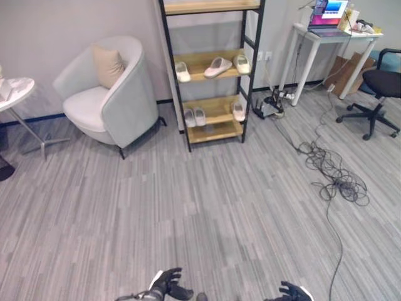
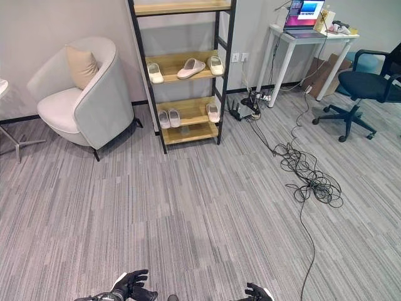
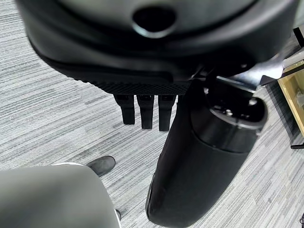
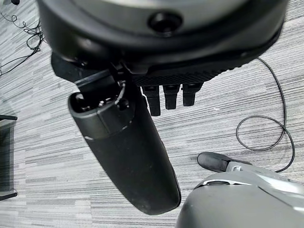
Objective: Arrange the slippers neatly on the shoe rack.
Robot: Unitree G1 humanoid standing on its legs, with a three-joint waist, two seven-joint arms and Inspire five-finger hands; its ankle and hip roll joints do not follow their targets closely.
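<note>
The black-framed wooden shoe rack (image 1: pixel 216 133) stands against the far wall, well ahead of me. Its middle shelf holds three pale slippers: one at the left (image 1: pixel 182 71), one lying askew in the middle (image 1: pixel 217 66), one at the right (image 1: pixel 242 63). On the shelf below, a pair of slippers (image 1: pixel 195 116) sits side by side at the left and a single slipper (image 1: pixel 239 111) at the right. My left hand (image 1: pixel 168 285) and right hand (image 1: pixel 293 291) hang low over the carpet, far from the rack. Both are open and hold nothing, as the left wrist view (image 3: pixel 142 47) and right wrist view (image 4: pixel 156 42) confirm.
A light grey armchair (image 1: pixel 106 100) with a beige cushion stands left of the rack, a small round table (image 1: pixel 15 91) further left. At the right are a white desk (image 1: pixel 326 37) with a laptop, a black office chair (image 1: pixel 379 88), and tangled cables (image 1: pixel 335 179) on the carpet.
</note>
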